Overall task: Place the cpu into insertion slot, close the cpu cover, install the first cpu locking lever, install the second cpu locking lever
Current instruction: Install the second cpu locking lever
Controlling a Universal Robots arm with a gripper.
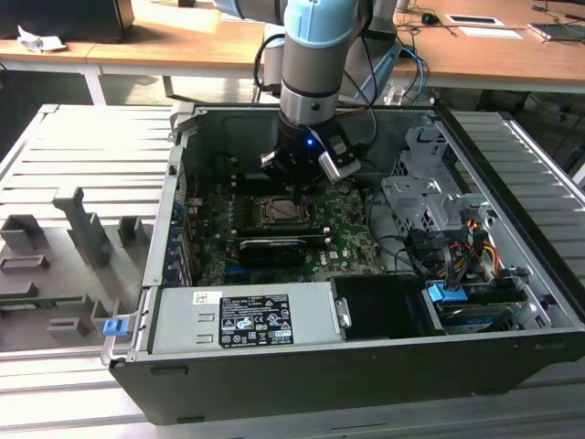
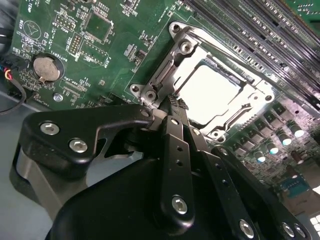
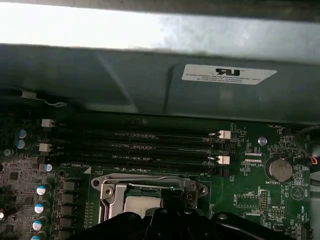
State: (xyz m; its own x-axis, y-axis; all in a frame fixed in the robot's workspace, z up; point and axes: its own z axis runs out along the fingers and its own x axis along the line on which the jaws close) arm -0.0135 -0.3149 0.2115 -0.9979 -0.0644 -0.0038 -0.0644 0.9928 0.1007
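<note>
cpu [image 2: 212, 95] sits in the insertion slot [image 2: 250, 82], cpu cover [image 2: 165, 75] down; claw [image 2: 175, 102] pinched narrow at its corner. lever step underway, needs careful hooking.

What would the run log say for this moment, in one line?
cpu seated in insertion slot | cpu cover down | hand at socket edge

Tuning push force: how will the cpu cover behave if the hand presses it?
The cover is a thin metal frame with a cut-out middle, so probably springy, not rigid. It lies flat over the cpu, so it likely won't swing. Bare metal looks slippery; the hand might skid.
</note>
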